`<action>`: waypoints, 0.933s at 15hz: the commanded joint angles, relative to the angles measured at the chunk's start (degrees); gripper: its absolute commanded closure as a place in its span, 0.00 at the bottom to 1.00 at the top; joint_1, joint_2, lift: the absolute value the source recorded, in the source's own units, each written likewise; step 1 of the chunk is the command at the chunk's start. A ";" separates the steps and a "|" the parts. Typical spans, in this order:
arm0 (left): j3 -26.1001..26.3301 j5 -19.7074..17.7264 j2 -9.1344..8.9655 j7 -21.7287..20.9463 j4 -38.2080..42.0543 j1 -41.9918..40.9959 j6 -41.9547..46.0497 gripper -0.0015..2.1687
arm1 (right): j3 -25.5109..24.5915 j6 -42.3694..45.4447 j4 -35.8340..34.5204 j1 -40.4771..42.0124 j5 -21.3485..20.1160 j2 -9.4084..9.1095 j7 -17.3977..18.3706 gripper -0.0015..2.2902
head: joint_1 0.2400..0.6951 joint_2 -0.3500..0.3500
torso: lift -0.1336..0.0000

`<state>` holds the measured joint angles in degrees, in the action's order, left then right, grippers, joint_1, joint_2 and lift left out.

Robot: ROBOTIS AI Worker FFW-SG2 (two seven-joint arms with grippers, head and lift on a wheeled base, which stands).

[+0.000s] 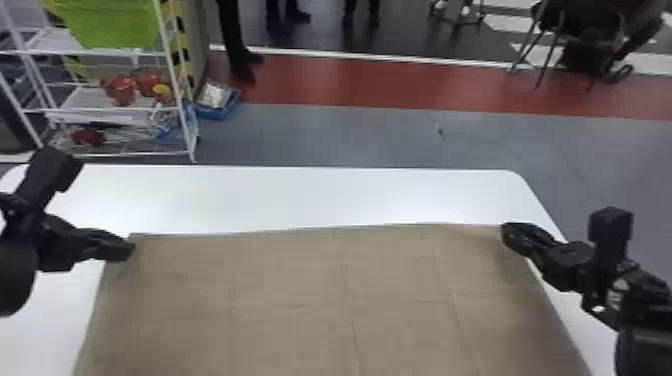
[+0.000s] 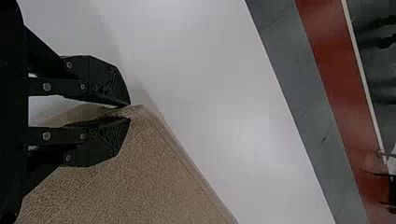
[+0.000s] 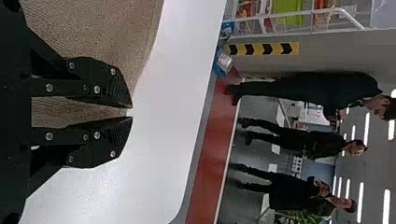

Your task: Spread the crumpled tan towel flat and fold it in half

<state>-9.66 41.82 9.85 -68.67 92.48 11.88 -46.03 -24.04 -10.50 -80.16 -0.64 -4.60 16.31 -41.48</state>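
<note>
The tan towel point(image 1: 320, 300) lies spread over the table with faint creases, its far edge running between the two grippers. At its far left corner is my left gripper point(image 1: 131, 245); at its far right corner, my right gripper point(image 1: 505, 232). In the left wrist view my left gripper point(image 2: 128, 112) is closed on a corner of the towel point(image 2: 140, 172), pinched between its fingertips. My right gripper point(image 3: 130, 112) in the right wrist view holds the other corner of the towel point(image 3: 93, 32) between its nearly touching tips.
The white table point(image 1: 300, 195) extends beyond the towel's far edge, with a rounded far right corner. Past it on the left stands a white wire rack point(image 1: 175, 107) with a green bin point(image 1: 112, 22), beside a blue tray point(image 1: 215, 111) on the floor.
</note>
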 commanded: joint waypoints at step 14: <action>-6.34 -7.02 -0.45 -0.67 10.70 -9.25 7.92 0.43 | 3.83 -11.26 0.80 -6.92 -3.75 0.04 -0.36 0.21 | 1.00 0.34 | 0.08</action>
<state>-15.98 34.75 9.37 -69.24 103.11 2.62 -38.11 -22.02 -21.46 -82.82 -4.44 -6.32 16.36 -42.47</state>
